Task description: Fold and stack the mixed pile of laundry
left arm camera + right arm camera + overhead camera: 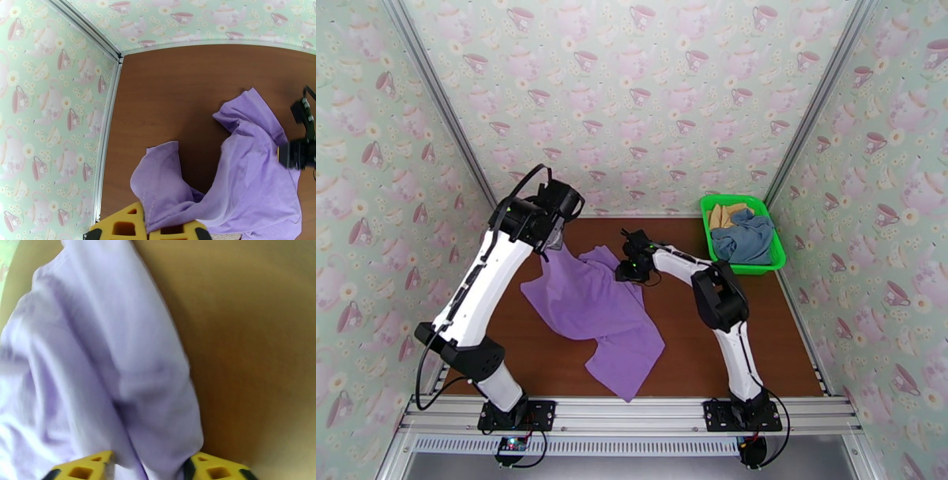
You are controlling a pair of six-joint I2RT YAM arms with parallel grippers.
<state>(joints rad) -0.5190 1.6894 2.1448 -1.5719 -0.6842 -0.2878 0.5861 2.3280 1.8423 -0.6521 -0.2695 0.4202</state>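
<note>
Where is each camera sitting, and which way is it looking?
Top external: high behind the arm bases, looking down on the brown wooden table, the white left arm, the right arm, the lilac purple cloth garment and the bright green plastic mesh basket.
Left wrist: on the left arm, looking past the left gripper, shut on the garment, toward the table's far corner; the right gripper shows at the edge.
Right wrist: on the right arm, close and blurry, the garment between its yellow fingers.
Shared: all three see the garment.
</note>
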